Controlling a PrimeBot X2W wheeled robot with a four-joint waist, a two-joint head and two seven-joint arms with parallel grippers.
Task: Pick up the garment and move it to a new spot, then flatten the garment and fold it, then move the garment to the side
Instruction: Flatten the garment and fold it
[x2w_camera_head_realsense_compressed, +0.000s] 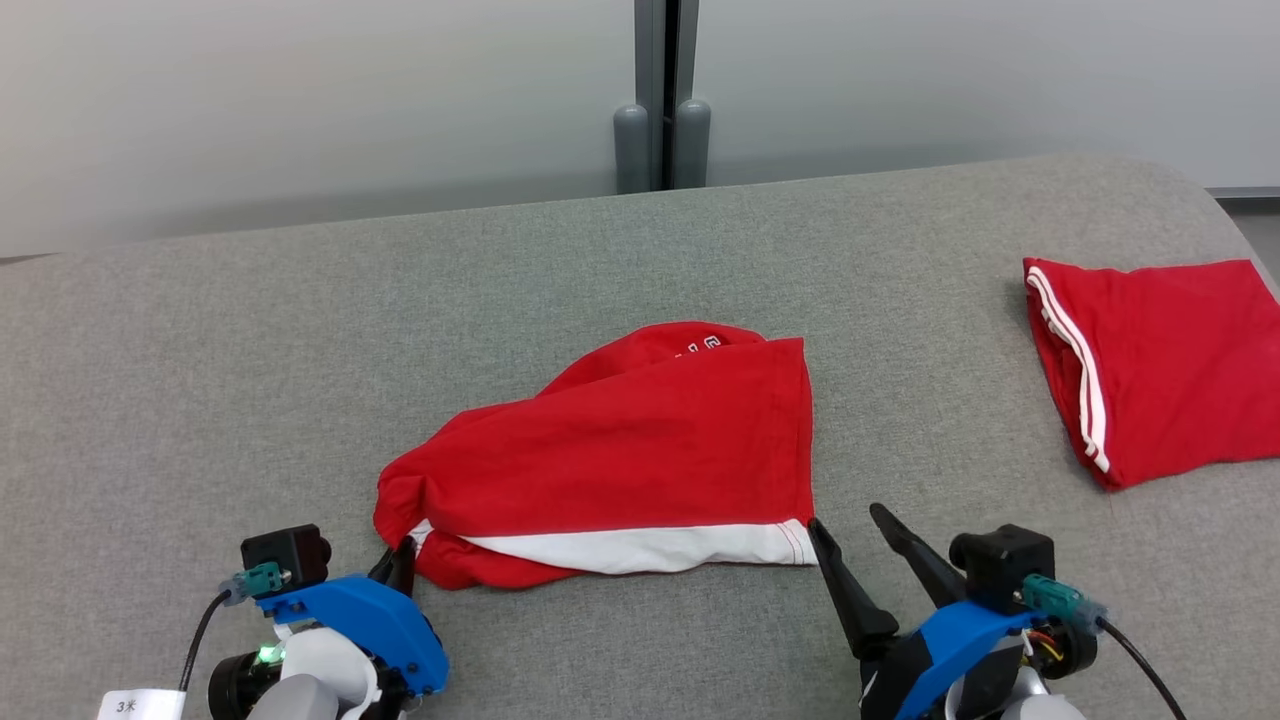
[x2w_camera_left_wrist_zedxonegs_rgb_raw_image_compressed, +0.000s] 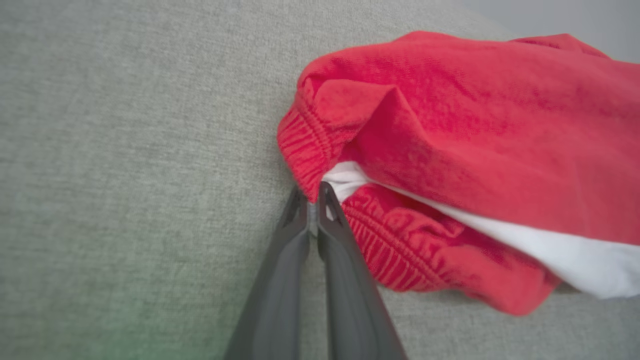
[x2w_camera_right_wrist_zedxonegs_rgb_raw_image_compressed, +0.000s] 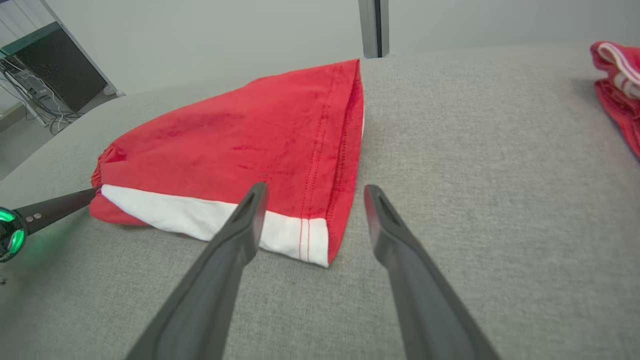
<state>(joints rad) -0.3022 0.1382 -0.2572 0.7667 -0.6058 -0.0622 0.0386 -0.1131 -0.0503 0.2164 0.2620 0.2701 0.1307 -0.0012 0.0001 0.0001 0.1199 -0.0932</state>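
Head view: garment (x2w_camera_head_realsense_compressed: 620, 460) folded over

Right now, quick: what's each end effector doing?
Left end effector: closed, tips at the red shorts; grip unclear.
Right end effector: open, empty, beside their hem corner.

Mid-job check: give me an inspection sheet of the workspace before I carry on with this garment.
Surface: grey fabric-covered table; no stains seen.
Job's things: red garment with a white band lies folded over at the centre, its elastic waistband bunched at the left end.
Clutter: second red garment with white stripes, folded, near the table's right edge.
Tools: left tool shut at the waistband corner; whether cloth is pinched is unclear. right tool open, one finger at the hem corner.
Cables: left-wrist cable and right-wrist cable, both black, both off the cloth.
Surroundings: pale wall and a grey post behind the table.
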